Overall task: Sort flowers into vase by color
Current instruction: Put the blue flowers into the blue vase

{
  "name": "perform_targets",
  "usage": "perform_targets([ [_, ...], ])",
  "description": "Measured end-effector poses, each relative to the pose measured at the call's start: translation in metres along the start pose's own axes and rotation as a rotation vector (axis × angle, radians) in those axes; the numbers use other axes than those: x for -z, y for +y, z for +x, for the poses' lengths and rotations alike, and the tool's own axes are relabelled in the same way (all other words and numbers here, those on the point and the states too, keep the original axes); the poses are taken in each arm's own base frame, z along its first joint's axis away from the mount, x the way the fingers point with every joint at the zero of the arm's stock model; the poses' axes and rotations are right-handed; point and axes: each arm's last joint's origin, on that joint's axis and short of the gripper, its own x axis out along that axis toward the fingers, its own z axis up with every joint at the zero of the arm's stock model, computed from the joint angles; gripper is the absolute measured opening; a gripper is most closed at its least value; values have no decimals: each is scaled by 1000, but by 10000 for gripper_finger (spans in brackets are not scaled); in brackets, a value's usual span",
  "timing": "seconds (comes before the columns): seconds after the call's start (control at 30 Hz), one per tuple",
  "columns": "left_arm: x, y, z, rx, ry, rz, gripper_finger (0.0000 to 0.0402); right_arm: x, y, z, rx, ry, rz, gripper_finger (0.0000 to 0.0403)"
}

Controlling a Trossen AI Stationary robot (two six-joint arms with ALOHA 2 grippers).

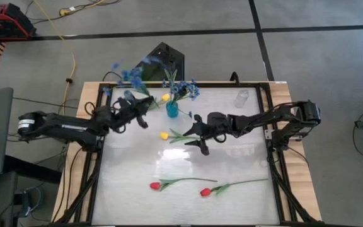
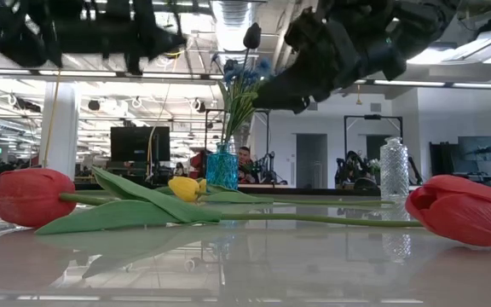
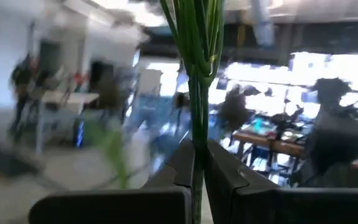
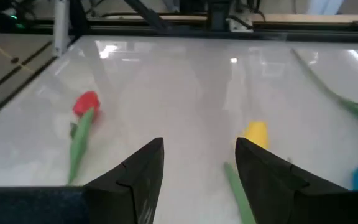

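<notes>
My left gripper (image 1: 137, 106) hovers left of the blue vase (image 1: 172, 109) and is shut on a blue spray (image 1: 131, 74), whose blossoms stand blurred over the table's far left. The vase holds blue sprays (image 1: 188, 90); a yellow bloom (image 1: 166, 98) shows beside its mouth. My right gripper (image 1: 197, 133) is open, above the table just right of a yellow tulip (image 1: 164, 135) that lies flat, seen past its fingers (image 4: 257, 132). Two red tulips (image 1: 155, 186) (image 1: 205, 192) lie on their sides near the front edge. A clear vase (image 1: 242, 98) stands far right. My left gripper pinches the blue spray's bundle of green stems (image 3: 197, 155) between its two fingers (image 3: 229, 180), fingers across the stems. The stems rise out of the hold and fan upward. The spray is lifted clear of the table, its blossoms out of the wrist view.
The table is white and glossy with a dark rail frame (image 1: 271, 135) around it. A dark triangular object (image 1: 164, 62) sits beyond the far edge. Bare surface lies between the two red tulips and the grippers. People and desks show in the room behind.
</notes>
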Motion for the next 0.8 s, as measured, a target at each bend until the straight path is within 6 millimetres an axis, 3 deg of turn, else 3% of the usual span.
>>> perform_targets([
  [0.3,50,11,29,-54,13,-35,2,-2,4,1,-11,-11,-12,223],
  [0.57,79,26,51,-119,10,-96,2,3,10,2,-30,42,11,223],
  [0.8,95,30,56,-139,56,-100,2,4,13,2,-37,52,9,223],
])
